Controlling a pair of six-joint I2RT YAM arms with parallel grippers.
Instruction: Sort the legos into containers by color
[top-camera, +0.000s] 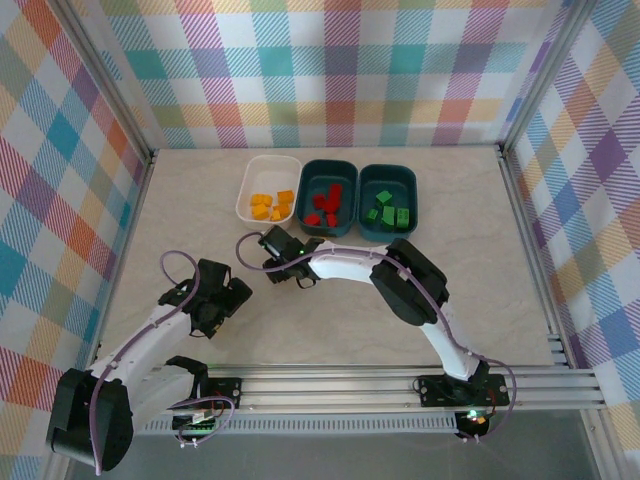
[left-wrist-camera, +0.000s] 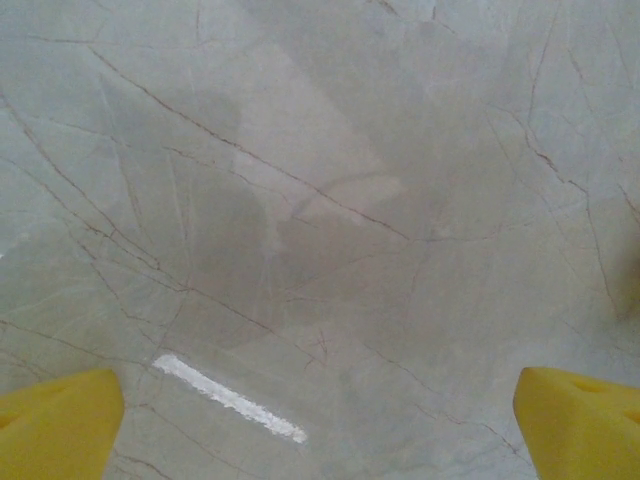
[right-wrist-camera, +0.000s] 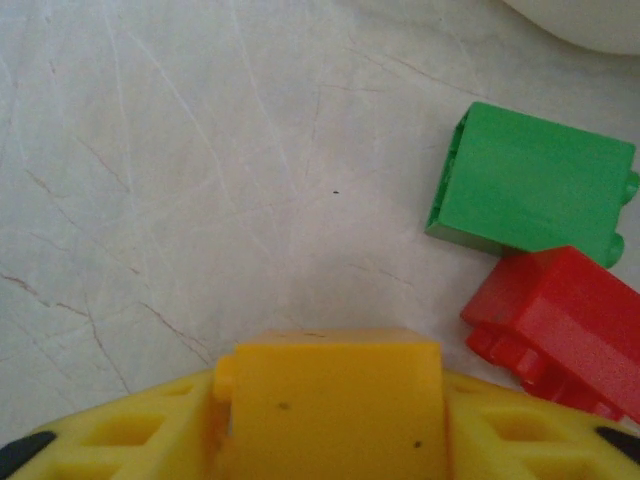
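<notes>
The long links of the left arm (top-camera: 140, 350) and the right arm (top-camera: 345, 265) are covered in smooth white shells, with chunky black housings (top-camera: 410, 285) at the joints. A thin grey-purple cable (top-camera: 164, 268) loops off each arm and then runs along its link. Each black base (top-camera: 452, 385) is bolted to a silver rail (top-camera: 330, 385), and a small green light (top-camera: 471, 418) glows just below it. The left fingers (left-wrist-camera: 60, 425) are bright yellow, blunt wedges. The right fingers (right-wrist-camera: 130, 430) are the same yellow, moulded with shallow rectangular pockets and marked black at the outer corners.

Bright, even light; soft tabletop shadows
</notes>
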